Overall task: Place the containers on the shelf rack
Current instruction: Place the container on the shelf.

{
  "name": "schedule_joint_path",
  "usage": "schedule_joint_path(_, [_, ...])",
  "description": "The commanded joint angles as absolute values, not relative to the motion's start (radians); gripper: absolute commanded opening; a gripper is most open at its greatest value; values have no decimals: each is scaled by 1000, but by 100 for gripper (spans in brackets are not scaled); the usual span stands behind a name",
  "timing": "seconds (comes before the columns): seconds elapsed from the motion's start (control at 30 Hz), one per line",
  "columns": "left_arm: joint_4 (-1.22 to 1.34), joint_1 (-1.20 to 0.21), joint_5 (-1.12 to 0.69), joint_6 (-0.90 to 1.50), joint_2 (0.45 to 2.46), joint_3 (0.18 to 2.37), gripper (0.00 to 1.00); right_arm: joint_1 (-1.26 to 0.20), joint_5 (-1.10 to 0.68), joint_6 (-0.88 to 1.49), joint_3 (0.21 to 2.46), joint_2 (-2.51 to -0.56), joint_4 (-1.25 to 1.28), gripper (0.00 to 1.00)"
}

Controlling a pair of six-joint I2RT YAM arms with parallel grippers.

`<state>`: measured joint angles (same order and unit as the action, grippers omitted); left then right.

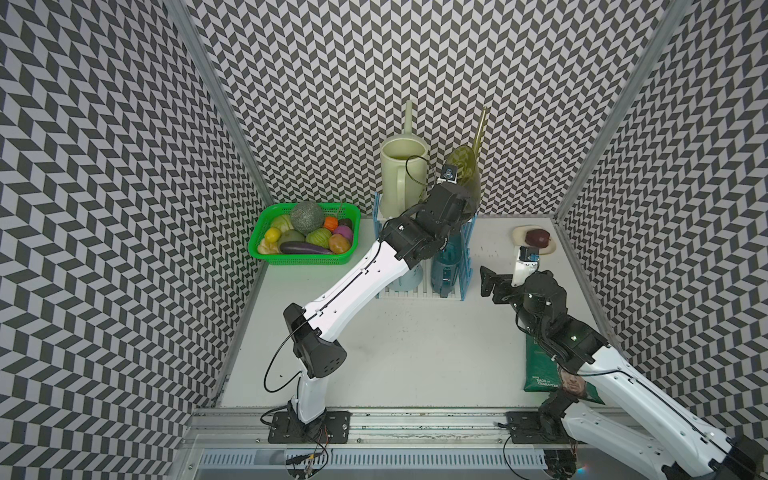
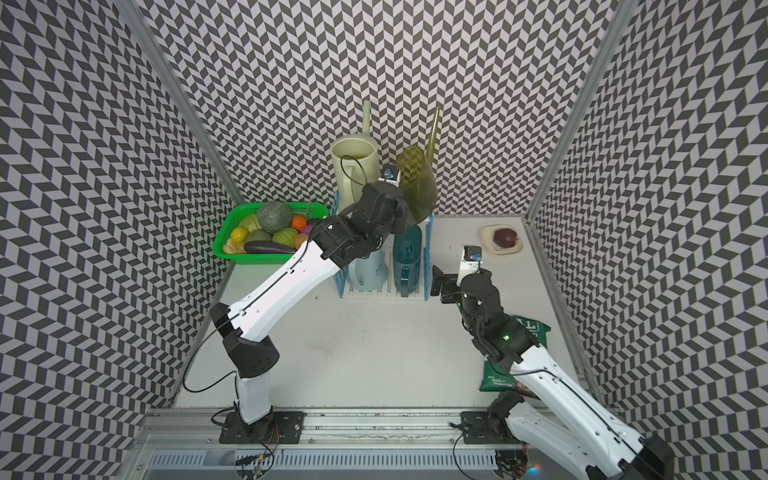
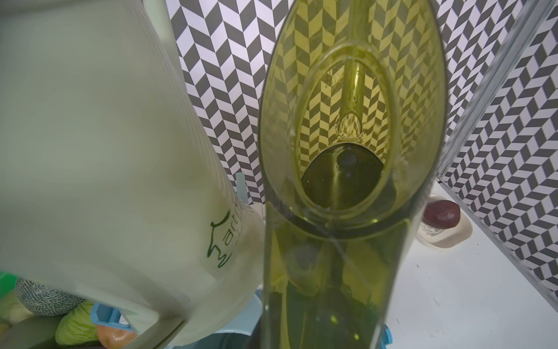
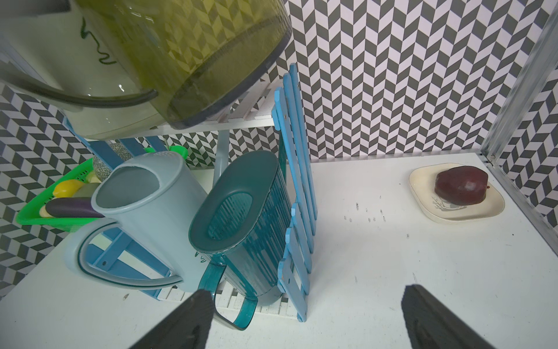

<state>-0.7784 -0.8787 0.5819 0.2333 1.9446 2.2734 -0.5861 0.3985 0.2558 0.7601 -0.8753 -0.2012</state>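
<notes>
Olive jug (image 3: 350,121) filled left wrist cam, left tool (image 1: 465,203) clamped on it; jug leaned, base edge on shelf rack (image 4: 297,181) top tier by bench (image 1: 415,353) back edge. Right tool (image 4: 306,290) gaped empty, further off.

basket (image 1: 303,259) left of rack (image 1: 465,266), dish (image 1: 518,233) right

Super close on the translucent olive-green jug (image 3: 350,151), looking at a slant into its mouth. The cream jug (image 3: 105,136) with green lettering is just beside it. Past them, a small dish (image 3: 453,238) holding a dark red fruit (image 3: 442,213) sits on the white table (image 3: 468,296).
</notes>
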Motion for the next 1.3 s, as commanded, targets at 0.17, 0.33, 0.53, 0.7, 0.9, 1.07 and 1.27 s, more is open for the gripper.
schedule_joint_path(0.17, [-699, -861, 590, 262, 1958, 2336, 0, -584, 392, 268, 779, -864, -172, 99])
schedule_joint_path(0.33, [-689, -856, 609, 256, 1966, 2343, 0, -584, 393, 268, 777, -864, -170, 99])
schedule_joint_path(0.53, [-691, -856, 625, 246, 1977, 2335, 0, -584, 394, 266, 776, -864, -172, 100])
schedule_joint_path(0.7, [-687, -856, 644, 238, 1976, 2315, 0, -584, 394, 264, 775, -863, -172, 100])
schedule_joint_path(0.9, [-687, -856, 656, 233, 1980, 2301, 0, -584, 394, 265, 774, -862, -170, 100])
schedule_joint_path(1.07, [-690, -857, 657, 238, 1985, 2292, 2, -584, 394, 265, 773, -862, -169, 100])
schedule_joint_path(1.27, [-693, -856, 648, 243, 1994, 2283, 8, -584, 396, 264, 773, -861, -172, 100])
